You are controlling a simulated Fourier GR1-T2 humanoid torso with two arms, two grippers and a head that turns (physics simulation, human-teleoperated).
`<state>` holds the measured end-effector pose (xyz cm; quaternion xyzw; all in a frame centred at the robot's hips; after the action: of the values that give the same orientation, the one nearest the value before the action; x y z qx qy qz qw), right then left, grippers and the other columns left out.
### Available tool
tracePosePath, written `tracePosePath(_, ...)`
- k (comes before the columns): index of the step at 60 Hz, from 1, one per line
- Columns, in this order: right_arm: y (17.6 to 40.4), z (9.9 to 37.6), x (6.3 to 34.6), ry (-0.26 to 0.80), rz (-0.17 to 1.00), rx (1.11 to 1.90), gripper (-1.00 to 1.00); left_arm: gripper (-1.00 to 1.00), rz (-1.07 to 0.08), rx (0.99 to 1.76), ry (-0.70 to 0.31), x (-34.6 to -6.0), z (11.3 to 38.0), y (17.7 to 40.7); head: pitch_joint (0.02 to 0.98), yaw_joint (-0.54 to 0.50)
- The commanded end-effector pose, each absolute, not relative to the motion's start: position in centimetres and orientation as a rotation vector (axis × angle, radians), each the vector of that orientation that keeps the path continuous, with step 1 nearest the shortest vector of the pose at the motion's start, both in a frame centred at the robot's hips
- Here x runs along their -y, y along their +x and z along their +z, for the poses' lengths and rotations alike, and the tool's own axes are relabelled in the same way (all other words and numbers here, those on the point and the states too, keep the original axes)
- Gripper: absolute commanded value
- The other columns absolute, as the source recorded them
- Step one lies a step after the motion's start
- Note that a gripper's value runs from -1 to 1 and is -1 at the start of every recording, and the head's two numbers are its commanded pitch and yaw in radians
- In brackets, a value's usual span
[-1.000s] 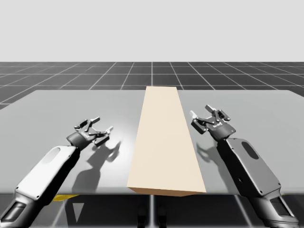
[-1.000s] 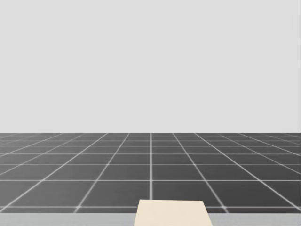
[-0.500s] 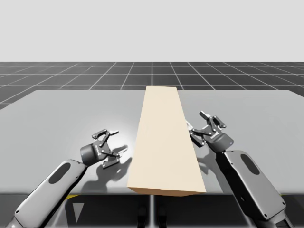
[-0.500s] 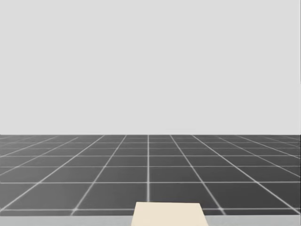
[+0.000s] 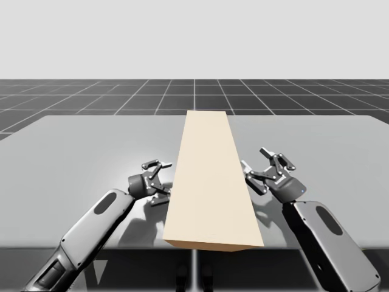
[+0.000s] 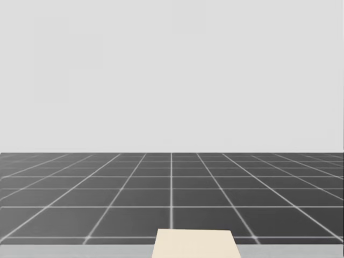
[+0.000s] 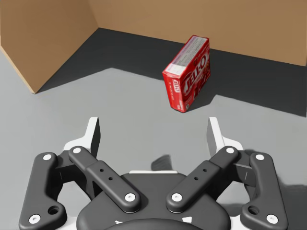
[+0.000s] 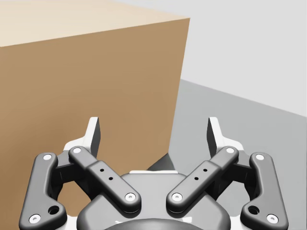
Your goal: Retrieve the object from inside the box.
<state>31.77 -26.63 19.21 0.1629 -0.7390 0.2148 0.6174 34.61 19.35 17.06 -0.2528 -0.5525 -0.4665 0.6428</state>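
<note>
The small red box (image 7: pixel 187 74) stands inside the tan box (image 5: pixel 213 182) on the desk (image 5: pixel 91 146), ahead of my open left end effector (image 7: pixel 154 130). From above, the tan top hides it (right end effector (image 8: pixel 154 130) open too, facing the outer wall).

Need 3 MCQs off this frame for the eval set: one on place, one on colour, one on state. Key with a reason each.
1. Where is the small box relative to the left end effector? A. Ahead of it, at the tan box's open side. B. Between its fingers. C. Under it.
2. What colour is the small box? A. Blue. B. Green. C. Red.
3. What state is the right end effector in? A. Shut on the small box. B. Open, holding nothing. C. Shut on the tan box's edge.
Key: 1 A, the left wrist view shows it standing beyond the fingers, before the brown inner walls. 2 C, its faces are red. 3 B, the right wrist view shows its fingers spread with nothing between them.
</note>
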Motion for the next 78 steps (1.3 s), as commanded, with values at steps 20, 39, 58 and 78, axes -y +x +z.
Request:
tracePosePath(20, 30.9, 19.4, 27.1, 0.369, 0.502, 1.677, -1.00, -1.00, -1.151, 1.142, -0.697, -11.1, 15.1, 37.6, 0.077, -0.01)
tracePosePath(39, 30.6, 19.4, 27.3, 0.363, 0.513, 1.667, -1.00, -1.00, -1.129, 1.072, -0.759, -9.2, 13.1, 39.5, 0.110, -0.02)
tracePosePath(58, 30.6, 19.5, 27.4, 0.355, 0.504, 1.662, -1.00, 1.00, -1.092, 1.004, -0.774, -9.5, 11.9, 39.8, 0.118, -0.03)
tracePosePath(78, 30.6, 19.5, 27.6, 0.350, 0.495, 1.660, -1.00, 1.00, -1.011, 1.123, -0.699, -14.3, 14.7, 39.0, 0.110, -0.01)
